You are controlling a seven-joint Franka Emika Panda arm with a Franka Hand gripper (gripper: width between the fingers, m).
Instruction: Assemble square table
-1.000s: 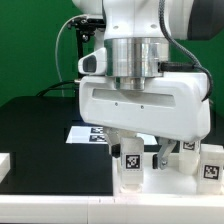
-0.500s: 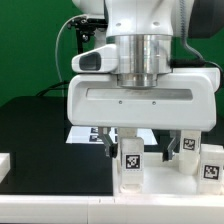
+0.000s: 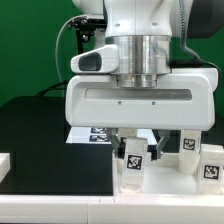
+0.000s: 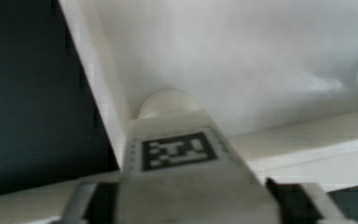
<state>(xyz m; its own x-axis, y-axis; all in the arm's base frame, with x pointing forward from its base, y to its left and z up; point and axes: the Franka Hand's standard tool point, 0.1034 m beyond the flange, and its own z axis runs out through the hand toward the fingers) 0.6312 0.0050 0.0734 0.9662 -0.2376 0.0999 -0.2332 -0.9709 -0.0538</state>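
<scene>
Gripper (image 3: 134,158) closes around tagged leg (image 3: 133,163) over tabletop (image 3: 160,180) | both views show fingers (image 4: 91,203) flanking leg (image 4: 179,160) | exterior alone shows marker board (image 3: 85,133) behind tabletop

Even, bright overhead light, with no hard glare on the white plastic. The wrist view is soft and blurred, its near parts out of focus; the exterior view is sharper but coarse.

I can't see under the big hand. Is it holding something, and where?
Not yet: the gripper is still closing, with its fingers on two opposite sides of a white leg, near the tagged end.
</scene>
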